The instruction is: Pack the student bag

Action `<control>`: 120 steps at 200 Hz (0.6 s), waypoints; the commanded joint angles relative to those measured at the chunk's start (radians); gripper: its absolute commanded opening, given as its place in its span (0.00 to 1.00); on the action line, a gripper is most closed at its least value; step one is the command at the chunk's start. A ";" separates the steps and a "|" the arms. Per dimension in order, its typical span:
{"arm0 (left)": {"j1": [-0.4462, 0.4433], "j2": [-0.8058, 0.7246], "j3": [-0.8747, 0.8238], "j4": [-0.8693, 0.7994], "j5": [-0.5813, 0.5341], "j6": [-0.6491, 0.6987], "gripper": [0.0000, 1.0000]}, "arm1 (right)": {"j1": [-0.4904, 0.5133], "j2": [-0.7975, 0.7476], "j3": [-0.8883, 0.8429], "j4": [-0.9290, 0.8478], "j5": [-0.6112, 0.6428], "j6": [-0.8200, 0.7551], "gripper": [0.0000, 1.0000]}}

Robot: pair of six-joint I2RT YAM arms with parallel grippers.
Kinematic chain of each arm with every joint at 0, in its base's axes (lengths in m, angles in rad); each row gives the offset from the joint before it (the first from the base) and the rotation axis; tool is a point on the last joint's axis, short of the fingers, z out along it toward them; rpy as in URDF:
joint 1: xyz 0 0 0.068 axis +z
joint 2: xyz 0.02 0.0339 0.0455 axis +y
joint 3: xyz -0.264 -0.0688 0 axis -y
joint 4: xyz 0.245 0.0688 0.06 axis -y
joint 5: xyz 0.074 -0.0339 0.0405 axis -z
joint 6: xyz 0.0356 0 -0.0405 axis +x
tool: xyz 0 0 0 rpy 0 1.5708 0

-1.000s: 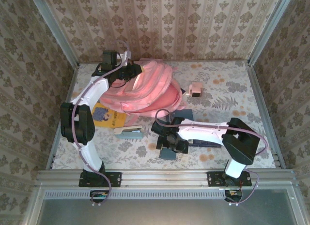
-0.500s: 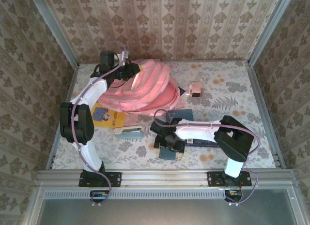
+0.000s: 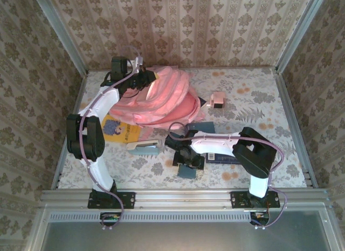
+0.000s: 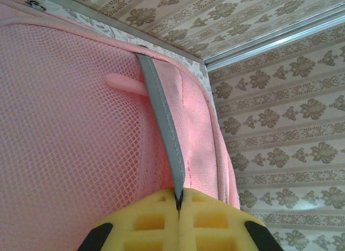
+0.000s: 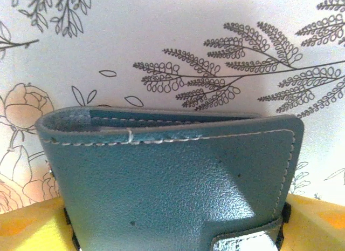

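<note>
Fingers (image 4: 145,224) of the left gripper (image 4: 178,207): yellow, pressed together with no gap, pinching the lower end of a grey strap (image 4: 161,116). That strap ran up toward 11 o'clock across the pink mesh of the bag (image 4: 70,127), which lay directly against these fingers.

Fingers (image 5: 27,224) of the right gripper (image 3: 186,160): set wide, one at 9 o'clock and one at 3 o'clock of a teal wallet (image 5: 172,186) lying flat between them. Whether the pads pressed its edges could not be told. White stitching ran along the wallet's open edge, and a tab showed at its 5 o'clock corner.

Bag, seen from above: large, pink, slumped on the table (image 3: 259,110) at about 11 o'clock from the table's middle. The left gripper met it at its 10 o'clock edge. The right gripper stood apart from it, with the bag at that gripper's 12 o'clock.

Other items on the table:
- yellow book (image 3: 121,129), at the bag's 7 o'clock, partly under it
- small pink box (image 3: 218,100), at the bag's 3 o'clock, just beside it
- dark book (image 3: 221,156), under the right arm
</note>
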 commanded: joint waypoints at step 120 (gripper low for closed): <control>0.017 -0.041 0.000 0.069 0.038 -0.018 0.00 | -0.064 -0.325 -0.156 0.072 0.145 -0.029 0.80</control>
